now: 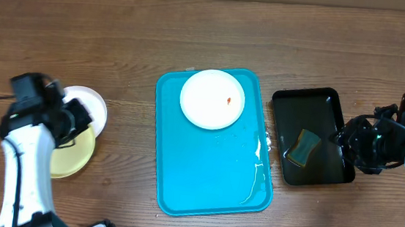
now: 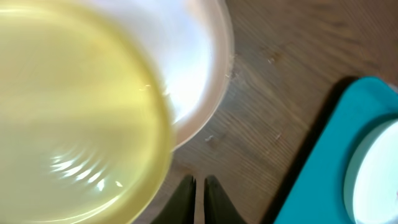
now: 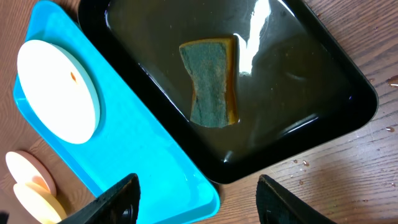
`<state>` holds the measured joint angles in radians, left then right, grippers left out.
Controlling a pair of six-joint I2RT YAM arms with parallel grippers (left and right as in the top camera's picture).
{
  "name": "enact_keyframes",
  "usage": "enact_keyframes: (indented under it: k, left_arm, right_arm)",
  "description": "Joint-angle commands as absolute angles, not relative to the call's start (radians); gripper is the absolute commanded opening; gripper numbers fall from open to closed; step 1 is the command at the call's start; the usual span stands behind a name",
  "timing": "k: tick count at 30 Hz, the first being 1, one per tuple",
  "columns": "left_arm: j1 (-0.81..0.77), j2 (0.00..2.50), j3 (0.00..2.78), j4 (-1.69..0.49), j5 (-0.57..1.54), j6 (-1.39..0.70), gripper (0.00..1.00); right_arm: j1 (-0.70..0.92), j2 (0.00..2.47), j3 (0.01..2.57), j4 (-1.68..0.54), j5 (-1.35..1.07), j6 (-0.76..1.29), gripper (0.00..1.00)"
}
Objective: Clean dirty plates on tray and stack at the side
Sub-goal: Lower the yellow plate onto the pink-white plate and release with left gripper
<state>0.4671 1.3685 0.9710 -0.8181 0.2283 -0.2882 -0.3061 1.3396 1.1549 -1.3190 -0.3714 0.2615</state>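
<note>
The two dark fingers (image 2: pixel 185 202) of the left gripper (image 2: pixel 200 193) were pressed close together. Only a thin slit showed between them, and nothing was held in it. They hung over the brown wooden table (image 2: pixel 280 93). Near them lay the pale yellow round plate (image 2: pixel 74 118). It sat partly on top of a white round plate (image 2: pixel 199 62) and hid much of it. Seen from above, these two plates lay on the table at 9 o'clock from the big bright blue plastic tray (image 1: pixel 205 172), apart from it. The yellow one was at 6 o'clock of the white one. The left arm (image 1: pixel 26 157) hid part of both.

The fingers (image 3: pixel 121 199) of the right gripper (image 3: pixel 199 196) were spread wide and held nothing. They hung by the 3 o'clock edge of the small shiny black tray (image 3: pixel 348 93). Inside it lay a green and yellow sponge (image 3: pixel 211 81), well clear of the fingers, and the tray's floor looked wet. The black tray sat just beside the blue one, at 3 o'clock from it.

The third plate (image 1: pixel 212 98), white and round, lay on the blue tray at its 12 o'clock end. It had a small red-orange spot (image 1: pixel 228 100) a little toward 3 o'clock from its middle. Wet streaks (image 1: pixel 258 166) ran along the blue tray's 3 o'clock side.
</note>
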Motion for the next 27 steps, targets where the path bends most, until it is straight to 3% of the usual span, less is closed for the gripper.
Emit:
enact_keyframes:
  k: [1,2,6,9,11,17,27]
  left_arm:
    - [0.583,1.332,0.998,-0.920,0.127,-0.284,0.07]
    - [0.619,1.335,0.997,-0.950,0.091,-0.284,0.08]
    - [0.755,1.340,0.956,-0.984,0.027,-0.327,0.27]
    - [0.831,1.347,0.877,-0.934,0.025,-0.371,0.34]
    - [0.884,1.357,0.805,-0.872,0.026,-0.378,0.45]
    - [0.960,1.378,0.683,-0.719,0.026,-0.389,0.49]
    - [0.883,1.381,0.676,-0.555,0.194,-0.310,0.48]
  right_arm:
    - [-0.310,1.326,1.174,-1.315,-0.384,0.260,0.61]
    - [-0.310,1.326,1.174,-1.315,-0.384,0.260,0.61]
    - [-0.310,1.326,1.174,-1.314,-0.384,0.261,0.62]
    - [-0.310,1.326,1.174,-1.316,-0.384,0.260,0.62]
    - [-0.310,1.326,1.174,-1.320,-0.384,0.260,0.62]
    - [-0.310,1.326,1.174,-1.325,-0.384,0.260,0.62]
    - [-0.310,1.326,1.174,-1.317,-0.384,0.260,0.62]
